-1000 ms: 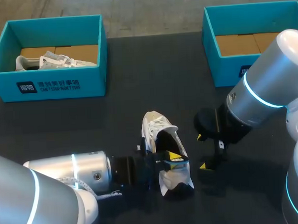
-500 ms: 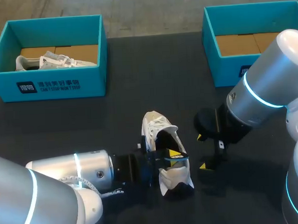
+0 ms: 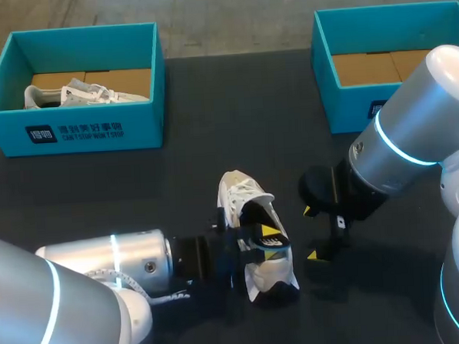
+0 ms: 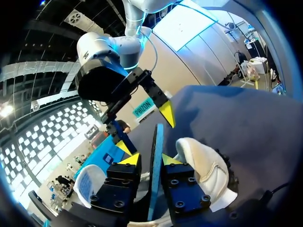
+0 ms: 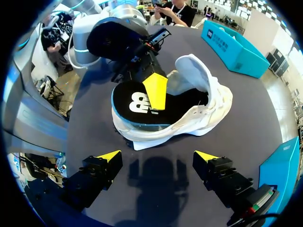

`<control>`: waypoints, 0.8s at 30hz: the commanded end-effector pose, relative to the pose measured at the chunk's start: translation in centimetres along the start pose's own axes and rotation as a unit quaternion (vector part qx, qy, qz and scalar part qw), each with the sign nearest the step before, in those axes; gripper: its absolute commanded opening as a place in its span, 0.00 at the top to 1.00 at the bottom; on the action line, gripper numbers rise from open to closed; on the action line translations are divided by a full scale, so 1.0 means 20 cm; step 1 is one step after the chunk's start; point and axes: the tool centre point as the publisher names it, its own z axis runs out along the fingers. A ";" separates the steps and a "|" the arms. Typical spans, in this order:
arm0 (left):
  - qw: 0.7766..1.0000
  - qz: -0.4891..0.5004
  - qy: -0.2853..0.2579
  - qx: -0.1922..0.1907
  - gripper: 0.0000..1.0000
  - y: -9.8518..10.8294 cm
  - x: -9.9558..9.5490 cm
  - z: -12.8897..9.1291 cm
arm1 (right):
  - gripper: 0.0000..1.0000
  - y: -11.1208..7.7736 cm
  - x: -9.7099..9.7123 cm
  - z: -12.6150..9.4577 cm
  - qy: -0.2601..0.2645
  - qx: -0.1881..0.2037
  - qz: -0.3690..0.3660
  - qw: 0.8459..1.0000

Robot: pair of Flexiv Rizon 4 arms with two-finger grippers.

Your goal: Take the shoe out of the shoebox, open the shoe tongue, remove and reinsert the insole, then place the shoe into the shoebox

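Honestly, barely anything shifted over that last second: our left tool (image 4: 149, 160) stayed pinched on the insole (image 5: 135, 111), half inside the shoe (image 5: 215, 106) on the counter (image 3: 212, 142). Our right tool (image 5: 157, 156) hung wide open and empty beside it. So we figured the insole step was unfinished.

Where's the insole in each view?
Head view: insole mid-table, at the heel opening of the white shoe.
Left wrist view: edge-on, blue rim, pinched in the left hand.
Right wrist view: black face up in the shoe, ahead of the open right hand.
Shared landmark: the white shoe.
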 end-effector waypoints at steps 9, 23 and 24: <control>1.000 -0.001 0.009 -0.001 0.76 -0.04 0.03 -0.04 | 0.00 0.00 0.01 0.01 -0.002 0.000 0.000 1.000; 1.000 0.005 0.012 -0.011 1.00 0.02 0.02 0.00 | 0.00 0.00 0.01 0.01 -0.002 0.000 0.000 1.000; 1.000 0.006 0.013 -0.013 1.00 0.02 0.02 0.00 | 0.00 0.00 0.01 0.01 -0.002 0.000 0.000 1.000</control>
